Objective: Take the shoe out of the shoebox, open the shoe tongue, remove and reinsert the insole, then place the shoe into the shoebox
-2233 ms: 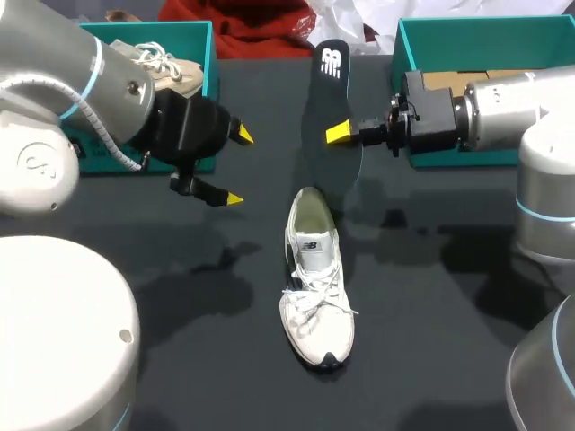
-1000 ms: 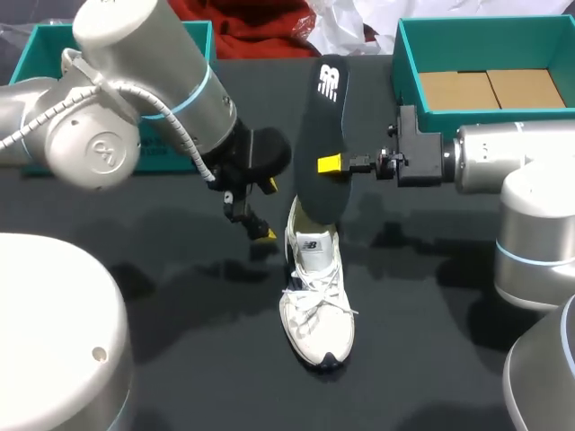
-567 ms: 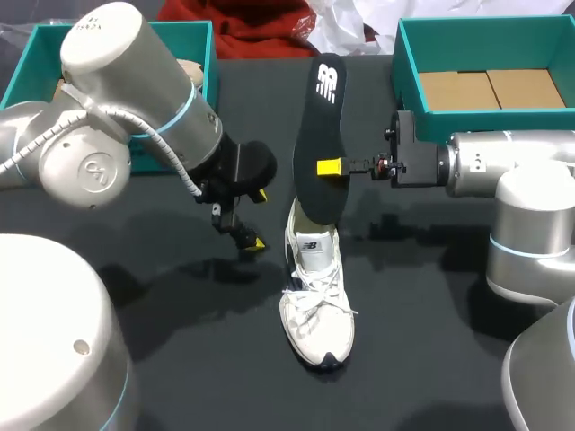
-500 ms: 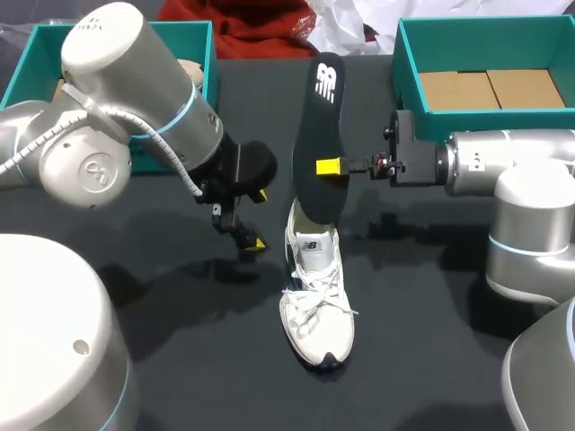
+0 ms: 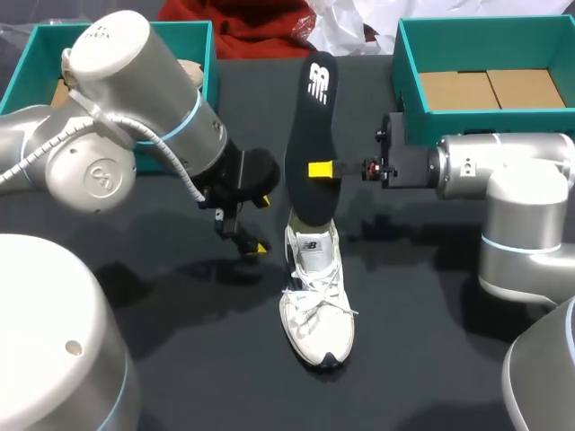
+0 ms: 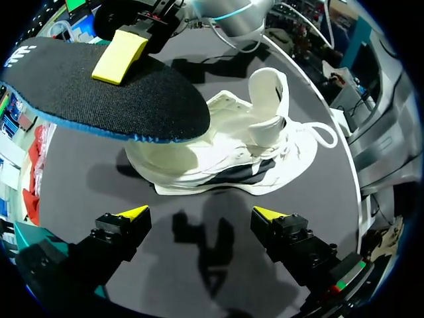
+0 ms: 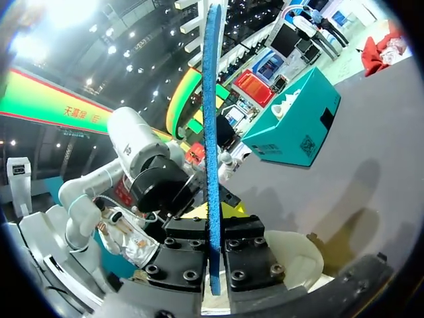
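The white shoe point(image 5: 314, 287) lies on the black table, toe toward me, tongue pulled up. My right gripper point(image 5: 321, 169) is shut on the black insole point(image 5: 310, 135), which is held face up with its lower end over the shoe's heel opening. In the right wrist view the insole point(image 7: 212, 132) shows edge-on, clamped in the right gripper point(image 7: 212, 255), the shoe's heel point(image 7: 291, 262) just beyond. My left gripper point(image 5: 260, 224) hangs open and holds nothing, left of the heel. In its own view, the left gripper point(image 6: 202, 213) faces the shoe's side point(image 6: 225, 159), with the insole point(image 6: 99, 86) above.
A teal shoebox point(image 5: 485, 36) with brown cardboard inside stands at the back right, right behind my right arm. A second teal box point(image 5: 202, 40) at the back left holds another light-coloured shoe point(image 5: 187, 68), mostly hidden by my left arm.
My right gripper has carried the insole a little to the left and lower, to above the shoe's heel. My left gripper has moved well down, staying open.
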